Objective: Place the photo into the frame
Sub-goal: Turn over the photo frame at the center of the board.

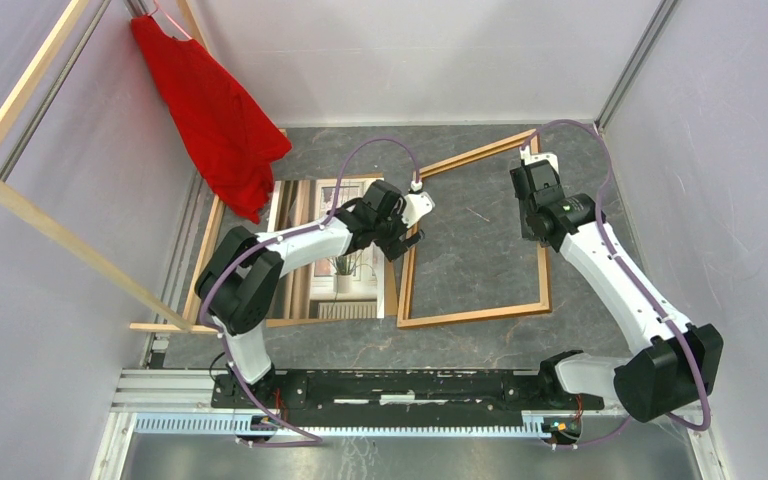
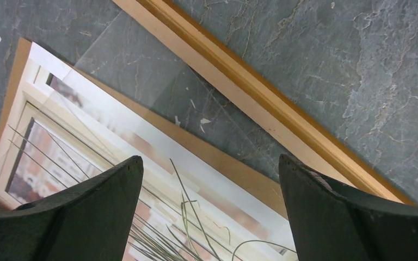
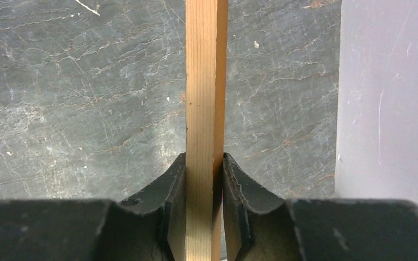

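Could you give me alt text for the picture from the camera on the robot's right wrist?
The right claw is shut on a thin wooden bar of the frame, which runs straight up the middle of the picture. Beneath lies a dark grey, marbled table, with a pale wall along the right edge.

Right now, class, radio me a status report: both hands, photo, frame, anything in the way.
Left hand open over photo edge. Right hand shut on frame rail. Photo outside frame, on backing board beside it. Clear sheet overlaps photo.
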